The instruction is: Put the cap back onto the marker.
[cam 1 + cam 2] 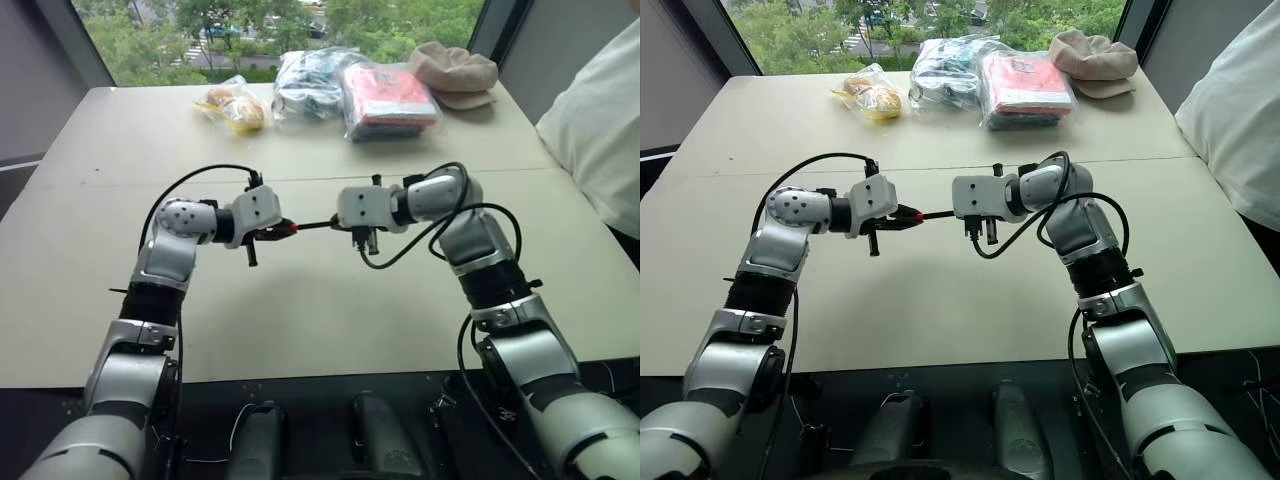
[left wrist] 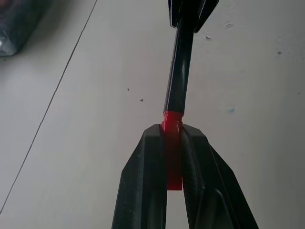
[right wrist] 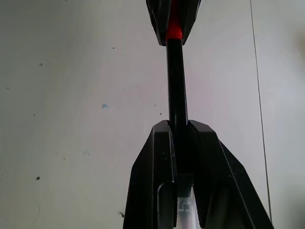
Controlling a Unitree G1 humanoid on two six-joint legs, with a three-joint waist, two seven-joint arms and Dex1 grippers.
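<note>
A: Above the middle of the table [image 1: 300,330], left gripper [image 2: 172,143] with fingers pinching the cap [image 2: 172,125], small and red. Right gripper [image 3: 180,131] with fingers clamped on the marker [image 3: 177,78], a thin black stick. Both held in the air between the two grippers, meeting end to end.

B: Already joined?

A: Looks like the marker's end inside the cap's mouth, or just at it. No gap visible in either wrist view. Fully seated or not: impossible to tell.

B: Best way to finish?

A: Probably keep both on one line, then push the two grippers straight toward each other. No twisting or tilting, or risk of the cap slipping askew in the pinch. Firm grip on both until the cap stops.

B: Anything hidden?

A: Marker tip concealed by the cap. Back end of the marker buried between the right fingers. Much of the cap covered by the left fingers, a short red band showing.

B: Elsewhere?

A: At 12 o'clock on the table, plastic bags [image 1: 312,80] with unclear contents, a red packet [image 1: 388,97], a beige cloth [image 1: 455,72] at 1 o'clock. A person's white sleeve [image 1: 600,130] at 2 o'clock, cut off by the edge.
</note>
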